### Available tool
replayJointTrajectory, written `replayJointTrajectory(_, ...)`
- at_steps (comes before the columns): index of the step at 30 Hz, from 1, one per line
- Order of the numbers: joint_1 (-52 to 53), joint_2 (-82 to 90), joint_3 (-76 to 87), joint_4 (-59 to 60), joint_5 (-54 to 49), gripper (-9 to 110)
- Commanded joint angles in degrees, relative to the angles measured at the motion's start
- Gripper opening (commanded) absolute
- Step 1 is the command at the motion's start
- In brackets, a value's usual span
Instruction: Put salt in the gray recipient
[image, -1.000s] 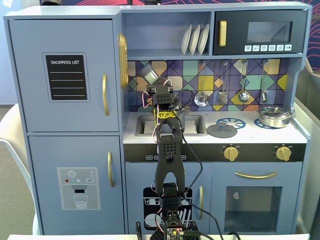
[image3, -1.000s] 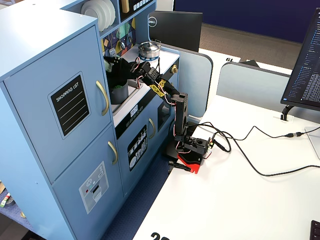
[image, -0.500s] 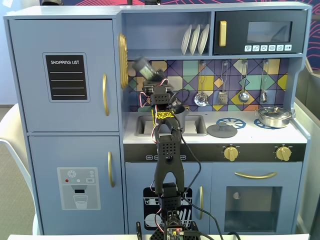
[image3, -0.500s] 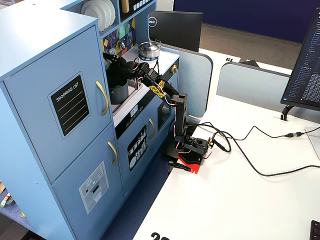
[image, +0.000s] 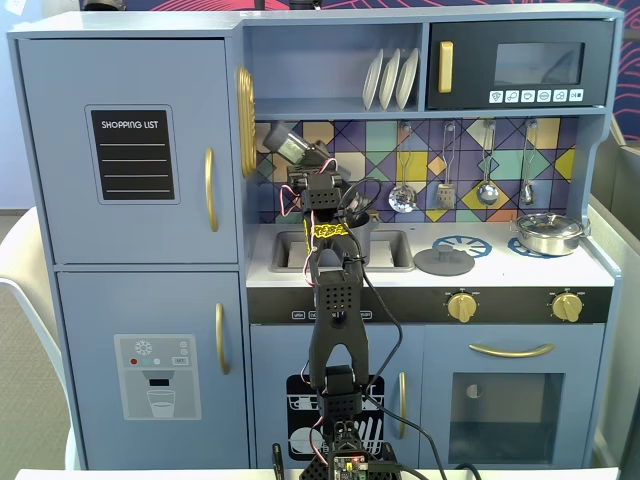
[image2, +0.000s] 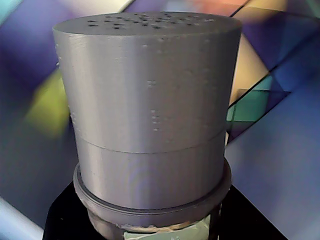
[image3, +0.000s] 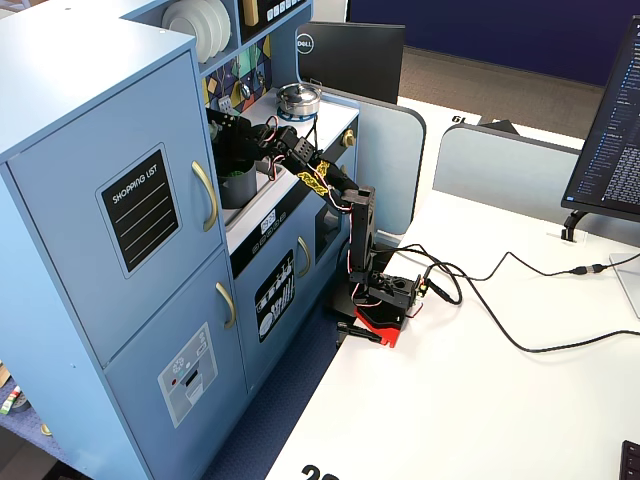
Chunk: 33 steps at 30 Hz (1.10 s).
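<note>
Above the sink, gripper (image: 292, 152) pinches the salt shaker (image: 285, 142), tilted. Gray pot (image: 357, 238) sits below-right of it. Lift done; shaking under way.

Black chalkboard-style panel (image: 132, 154) on the upper blue cupboard door of the toy kitchen: "SHOPPING LIST" in white capitals, legible in both fixed views; black monitor back (image3: 350, 62) right of the kitchen: round "DELL" logo (image3: 305, 44); other markings illegible
</note>
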Motion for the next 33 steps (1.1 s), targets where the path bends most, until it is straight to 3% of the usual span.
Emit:
replayJointTrajectory(1,5.3,4.0,-1.3,-1.9,-23.8,0)
replayJointTrajectory(5,16.3,7.3,0.8,-2.7,-52.9,0)
replayJointTrajectory(11,35.2,6.5,1.1,-14.5,-92.8,0)
replayJointTrajectory(17,46.7,6.6,5.4,-19.2,-123.7,0)
replayJointTrajectory(22,50.2,9.6,20.1,-27.4,-131.0,0)
replayJointTrajectory(29,52.2,11.2,37.1,-41.2,-132.9,0)
replayJointTrajectory(33,53.4,10.8,39.4,-42.7,-131.5,0)
